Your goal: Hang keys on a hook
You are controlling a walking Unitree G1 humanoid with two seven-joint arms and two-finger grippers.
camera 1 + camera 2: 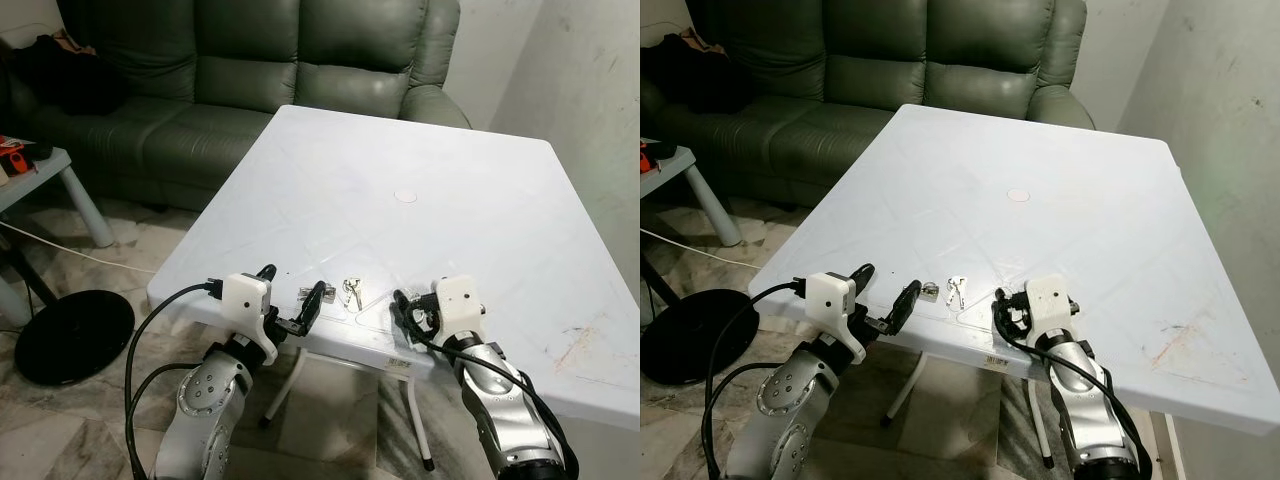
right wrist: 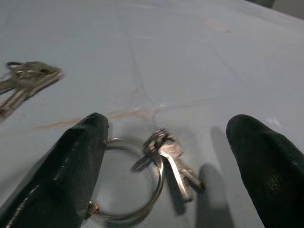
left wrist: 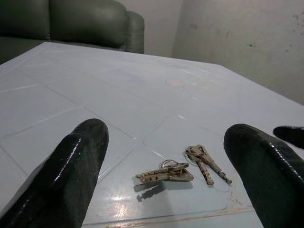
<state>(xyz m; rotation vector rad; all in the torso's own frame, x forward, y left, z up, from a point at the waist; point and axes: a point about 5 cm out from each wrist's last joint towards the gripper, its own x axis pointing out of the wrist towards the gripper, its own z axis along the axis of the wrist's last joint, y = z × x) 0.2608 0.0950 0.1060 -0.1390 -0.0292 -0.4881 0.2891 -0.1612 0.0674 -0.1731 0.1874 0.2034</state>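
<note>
Keys (image 2: 166, 159) on a big ring (image 2: 130, 183) are lying on the white table (image 1: 450, 180) right between the right gripper (image 2: 164, 156)'s wide-open fingers, nothing gripped. At its 9 o'clock, two more bunches (image 3: 164, 173) (image 3: 205, 161) are sitting near the front edge, with the left gripper (image 3: 166, 156) hovering spread wide just short of them. A green sofa (image 1: 250, 70) is sitting at 12 o'clock beyond the table.

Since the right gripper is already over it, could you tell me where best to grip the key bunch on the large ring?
Probably the keys themselves, not the large ring. It lies flat on the white table by the near edge, so its thin wire gives little to pinch. The open right gripper already straddles it; come down from above and close both fingers on the keys where they gather.
</note>
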